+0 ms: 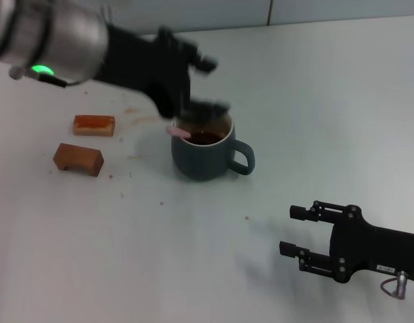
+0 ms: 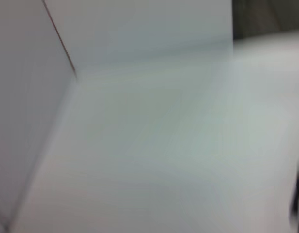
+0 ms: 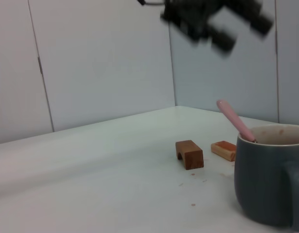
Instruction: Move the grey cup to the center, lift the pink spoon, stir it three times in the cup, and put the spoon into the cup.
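Note:
The grey cup (image 1: 207, 158) stands upright near the middle of the table, with its handle toward my right side. The pink spoon (image 1: 178, 132) leans inside it, and its pink handle sticks out over the rim on my left side. The right wrist view shows the cup (image 3: 266, 179) with the spoon (image 3: 235, 121) resting free in it. My left gripper (image 1: 207, 86) hangs above and just behind the cup, blurred, open and holding nothing. It also shows in the right wrist view (image 3: 241, 31), clear above the spoon. My right gripper (image 1: 289, 230) is open and empty at the near right.
Two brown blocks lie left of the cup: a flat orange-brown one (image 1: 93, 124) and an arched one (image 1: 79, 159). Small crumbs dot the table around them. The left wrist view shows only the bare table and wall panels.

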`<state>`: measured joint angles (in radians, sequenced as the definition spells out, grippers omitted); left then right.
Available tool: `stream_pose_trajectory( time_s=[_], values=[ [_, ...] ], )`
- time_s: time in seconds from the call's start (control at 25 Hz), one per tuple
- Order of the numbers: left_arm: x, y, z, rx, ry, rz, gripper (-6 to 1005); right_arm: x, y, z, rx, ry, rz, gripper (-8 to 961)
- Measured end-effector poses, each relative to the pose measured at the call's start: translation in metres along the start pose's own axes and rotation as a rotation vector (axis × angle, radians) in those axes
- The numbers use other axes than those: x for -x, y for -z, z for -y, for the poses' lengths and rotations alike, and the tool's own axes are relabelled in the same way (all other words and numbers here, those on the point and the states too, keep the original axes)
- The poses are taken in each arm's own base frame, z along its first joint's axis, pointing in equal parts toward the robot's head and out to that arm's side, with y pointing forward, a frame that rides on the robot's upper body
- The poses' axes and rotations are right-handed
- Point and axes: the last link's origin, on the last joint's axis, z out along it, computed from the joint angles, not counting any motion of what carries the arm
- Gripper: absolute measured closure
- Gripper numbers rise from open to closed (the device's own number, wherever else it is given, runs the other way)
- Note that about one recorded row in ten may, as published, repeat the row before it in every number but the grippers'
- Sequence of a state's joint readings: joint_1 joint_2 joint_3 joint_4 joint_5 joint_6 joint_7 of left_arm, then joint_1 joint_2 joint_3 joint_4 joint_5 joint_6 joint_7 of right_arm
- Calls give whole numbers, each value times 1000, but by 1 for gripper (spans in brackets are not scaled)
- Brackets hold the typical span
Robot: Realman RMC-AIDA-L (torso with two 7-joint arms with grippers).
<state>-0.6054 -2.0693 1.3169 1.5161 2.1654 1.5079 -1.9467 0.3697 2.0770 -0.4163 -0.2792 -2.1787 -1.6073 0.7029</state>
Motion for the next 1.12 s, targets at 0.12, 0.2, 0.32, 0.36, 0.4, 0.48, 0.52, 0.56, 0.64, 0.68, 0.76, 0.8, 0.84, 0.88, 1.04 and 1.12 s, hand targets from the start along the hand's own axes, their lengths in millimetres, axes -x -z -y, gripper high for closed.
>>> stream_pose_trajectory(
  time_s=[0.12,0.2,0.32,0.36,0.4,0.48,0.52,0.56,0.64,0.68,0.76,0.8,0.84,0.88,1.04,1.12],
  values=[
    [9,23,9,-24,102,-265,341,0,0,0,-1,0,0,311],
    [9,23,9,-24,102,-265,338,1,-1,2,-3,3,-1,311],
    [46,50,21,-105,292,-636,335,1,-2,3,-3,6,-1,311],
    [46,50,21,-105,292,-636,334,2,-2,3,-3,8,-1,311],
    [65,57,22,-151,358,-761,333,2,-2,4,-4,12,0,311],
    [102,59,14,-251,429,-870,331,3,-2,4,-4,14,0,311],
    [115,57,9,-284,440,-881,330,3,-2,5,-5,15,0,311],
    [127,53,2,-315,448,-877,329,3,-3,5,-6,16,1,311],
    [142,49,-9,-355,446,-862,327,3,-3,6,-6,17,1,311],
    [152,46,-16,-378,442,-847,326,4,-3,6,-7,18,1,311],
    [167,40,-31,-414,442,-822,324,4,-2,6,-9,19,0,311],
    [177,37,-40,-439,446,-807,323,3,-2,7,-14,20,-2,311],
    [184,35,-48,-467,436,-796,322,3,-2,7,-14,20,-2,310],
    [192,32,-57,-495,432,-785,321,3,-2,8,-17,20,-4,310],
    [204,26,-75,-549,413,-762,317,3,-1,9,-23,21,-9,310],
    [213,16,-92,-581,397,-727,315,3,-2,9,-23,22,-9,310]
  ],
)
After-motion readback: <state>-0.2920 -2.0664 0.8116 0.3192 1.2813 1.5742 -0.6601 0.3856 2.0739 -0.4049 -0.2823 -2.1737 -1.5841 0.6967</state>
